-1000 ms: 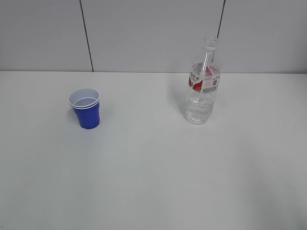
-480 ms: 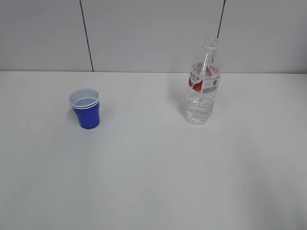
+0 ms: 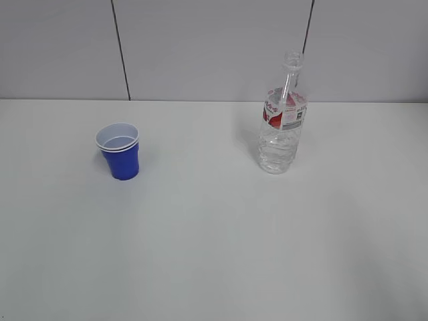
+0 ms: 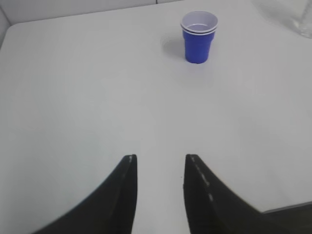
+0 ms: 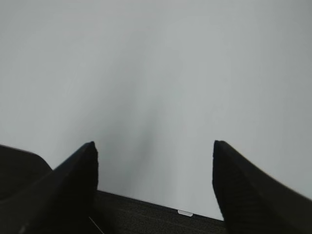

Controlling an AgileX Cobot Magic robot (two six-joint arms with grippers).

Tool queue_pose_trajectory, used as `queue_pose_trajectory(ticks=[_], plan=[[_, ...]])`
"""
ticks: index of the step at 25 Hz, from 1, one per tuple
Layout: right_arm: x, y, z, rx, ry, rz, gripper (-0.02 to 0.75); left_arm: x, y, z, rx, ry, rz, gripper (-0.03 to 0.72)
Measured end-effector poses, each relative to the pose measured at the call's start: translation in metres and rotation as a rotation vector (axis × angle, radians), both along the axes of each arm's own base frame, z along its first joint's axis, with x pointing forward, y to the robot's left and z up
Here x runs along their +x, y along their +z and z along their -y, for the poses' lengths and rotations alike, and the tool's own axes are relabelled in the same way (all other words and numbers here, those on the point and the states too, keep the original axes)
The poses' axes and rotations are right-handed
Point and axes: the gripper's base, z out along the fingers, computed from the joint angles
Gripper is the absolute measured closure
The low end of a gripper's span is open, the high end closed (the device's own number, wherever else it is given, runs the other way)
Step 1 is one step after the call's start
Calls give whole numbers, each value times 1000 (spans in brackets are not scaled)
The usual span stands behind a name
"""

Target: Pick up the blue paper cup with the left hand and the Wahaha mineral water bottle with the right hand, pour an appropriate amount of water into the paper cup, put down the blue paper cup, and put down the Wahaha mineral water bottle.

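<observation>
Blue paper cup (image 3: 120, 152) stands upright on the white table (image 3: 214, 254), left of centre, white inside, doubled white rim, nothing touching it. Water bottle (image 3: 281, 120) stands upright to the right and slightly farther back, well apart from the cup, clear ribbed body, red, white and grey label near the shoulder, narrow neck with no cap visible; clear water (image 3: 275, 155) in the lower part, exact level hard to tell. Both things cast soft shadows to their left. Grey panelled wall (image 3: 214, 47) behind the table, two dark vertical seams. No arms show in the exterior view. Left wrist view: left gripper (image 4: 158, 168) low at the near edge, black fingers (image 4: 122, 195) apart with a narrow gap, holding nothing, bare table between them; cup (image 4: 198, 36) far ahead and a bit right of it, edge of the bottle (image 4: 304, 22) at top right corner. Right wrist view: right gripper (image 5: 153, 165) spread wide, empty, black fingers (image 5: 73, 180) at both sides, only plain white surface ahead, no cup or bottle in that view.
</observation>
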Motion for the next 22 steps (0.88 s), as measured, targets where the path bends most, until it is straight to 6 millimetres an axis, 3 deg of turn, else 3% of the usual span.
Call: queue_pose_trajectory(ticks=[9, 22], plan=[[-16, 1, 5, 9, -119, 99, 190, -1, 0, 1, 0, 180, 0, 446], [-33, 1, 6, 18, -151, 211, 190, -1, 0, 1, 0, 208, 0, 447]])
